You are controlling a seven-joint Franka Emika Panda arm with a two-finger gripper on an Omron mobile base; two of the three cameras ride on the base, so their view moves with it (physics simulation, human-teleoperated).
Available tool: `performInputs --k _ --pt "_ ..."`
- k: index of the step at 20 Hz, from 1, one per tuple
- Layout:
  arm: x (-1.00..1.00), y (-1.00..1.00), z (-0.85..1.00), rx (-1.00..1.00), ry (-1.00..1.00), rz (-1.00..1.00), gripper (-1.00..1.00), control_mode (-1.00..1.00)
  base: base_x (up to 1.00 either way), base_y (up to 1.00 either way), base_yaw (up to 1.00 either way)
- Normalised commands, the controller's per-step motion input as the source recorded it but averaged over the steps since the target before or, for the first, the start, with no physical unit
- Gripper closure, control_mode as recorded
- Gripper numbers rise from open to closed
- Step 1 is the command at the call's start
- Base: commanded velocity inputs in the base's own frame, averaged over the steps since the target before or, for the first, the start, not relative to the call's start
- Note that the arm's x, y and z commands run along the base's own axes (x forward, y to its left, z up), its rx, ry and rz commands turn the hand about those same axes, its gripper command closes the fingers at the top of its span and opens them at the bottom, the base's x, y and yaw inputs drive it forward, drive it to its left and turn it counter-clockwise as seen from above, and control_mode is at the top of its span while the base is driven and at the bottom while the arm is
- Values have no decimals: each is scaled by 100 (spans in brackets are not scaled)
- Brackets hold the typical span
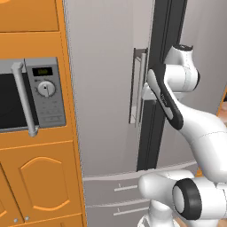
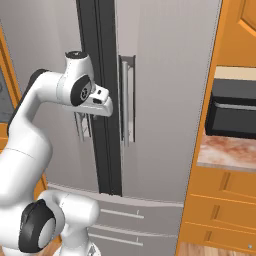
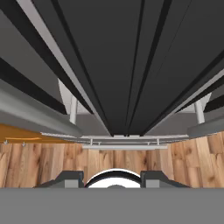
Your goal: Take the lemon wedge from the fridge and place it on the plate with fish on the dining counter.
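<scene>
My tool (image 2: 85, 122) is up at the fridge (image 1: 106, 88) by the left door handle (image 1: 138, 86); can't tell if it's open or shut. Fridge doors are closed, so the lemon wedge is hidden inside, prob. on a shelf. I guess it's tiny, light, squishy & slippy: pinch the flat sides softly.

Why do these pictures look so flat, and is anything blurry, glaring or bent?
Left base view: the fridge is evenly lit, sharp, with no glare; the microwave is crisp too. Right base view: soft shading alone on the arm, no shadow under the gripper. Hand view: the fridge's dark door edges fan out steeply, a close-up perspective stretch, not blur.
</scene>
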Motion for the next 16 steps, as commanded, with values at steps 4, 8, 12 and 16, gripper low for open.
performInputs --k 4,8,12,16 --pt "-3 1 -3 -1 2 0 -100 -100 0 0 0" --pt "0 0 0 0 0 0 -100 -100 0 0 0" --pt "0 0 0 0 0 0 -100 -100 0 0 0" --pt "-3 16 -2 -4 0 0 -100 100 0 19 0"
